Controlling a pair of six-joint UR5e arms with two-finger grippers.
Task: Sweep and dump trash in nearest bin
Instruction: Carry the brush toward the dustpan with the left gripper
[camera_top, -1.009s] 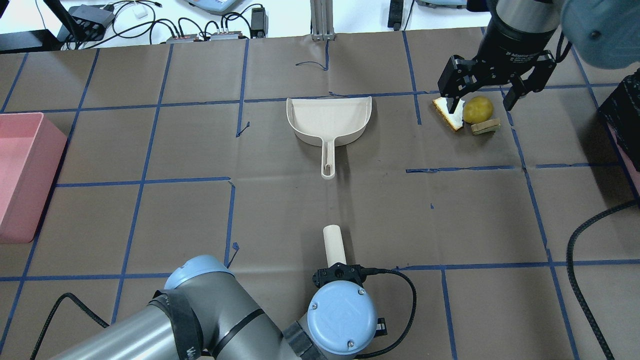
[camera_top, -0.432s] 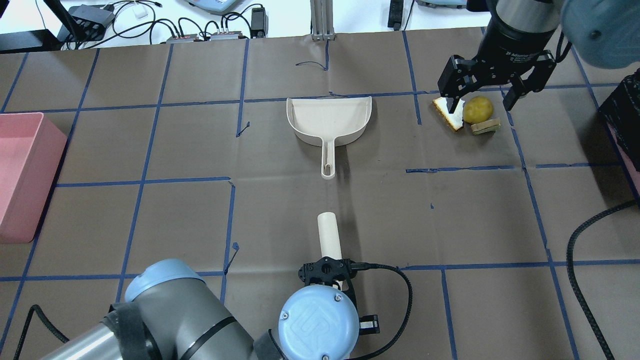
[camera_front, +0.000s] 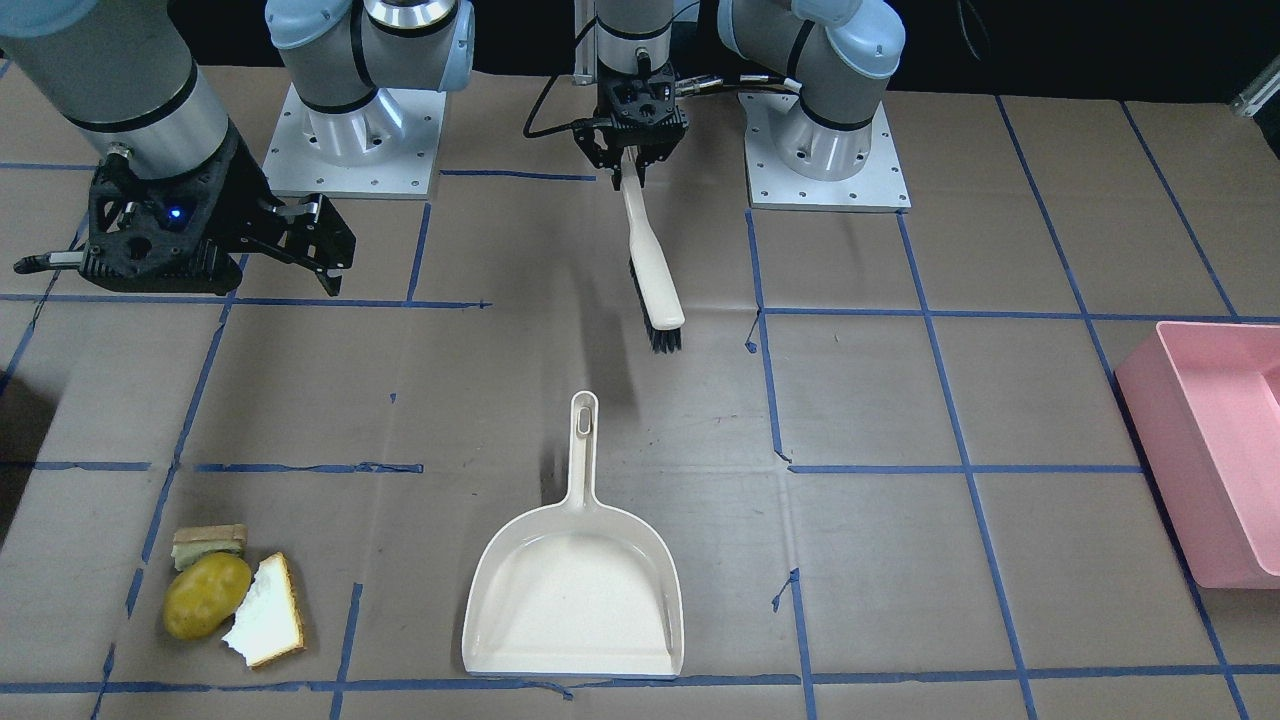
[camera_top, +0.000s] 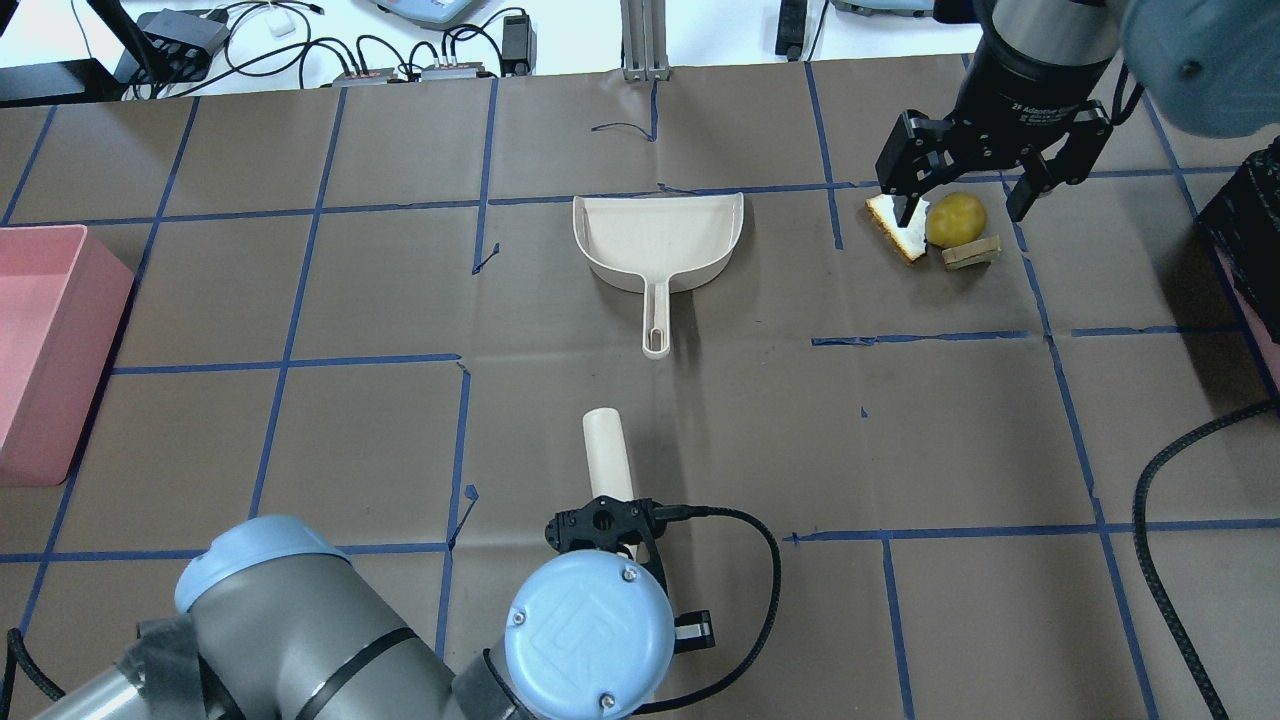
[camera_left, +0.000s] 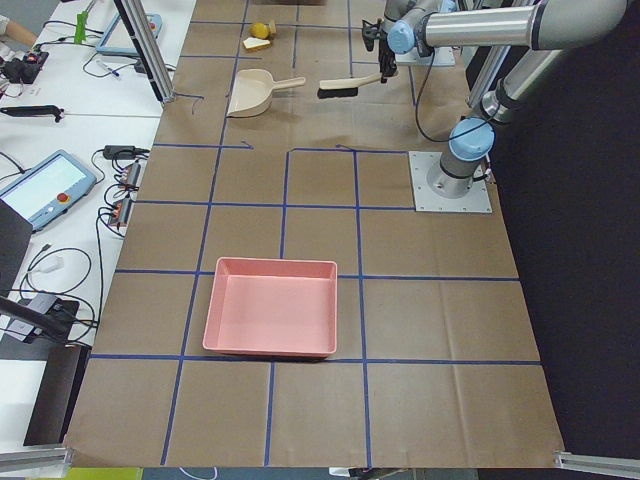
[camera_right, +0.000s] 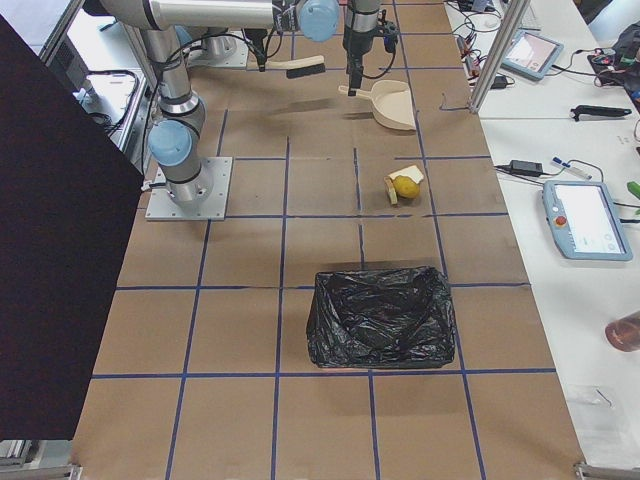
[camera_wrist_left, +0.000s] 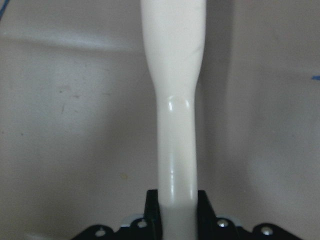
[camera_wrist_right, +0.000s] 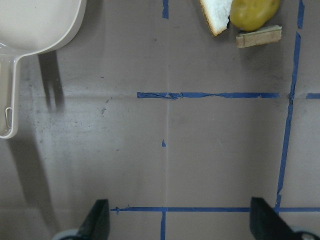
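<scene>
The trash lies together on the brown paper: a bitten bread slice (camera_top: 903, 228), a yellow-brown potato-like lump (camera_top: 956, 218) and a small sandwich chunk (camera_top: 972, 253). They also show in the front view, the lump (camera_front: 205, 595) beside the bread (camera_front: 268, 612). My left gripper (camera_top: 606, 528) is shut on the handle of a cream brush (camera_front: 650, 255), held above the table, its black bristles toward the cream dustpan (camera_top: 660, 235). My right gripper (camera_top: 965, 190) is open and empty, high over the bare paper on my side of the trash, which shows at the top of its wrist view (camera_wrist_right: 252, 11).
A pink bin (camera_top: 40, 350) stands at the table's left edge. A bin lined with a black bag (camera_right: 380, 315) stands past the trash on the right. The dustpan's handle (camera_front: 583, 440) points toward the robot. Cables lie along the far edge.
My left arm has carried the brush to the left and slightly forward in the overhead view. The right arm, the dustpan and the trash have not moved.
</scene>
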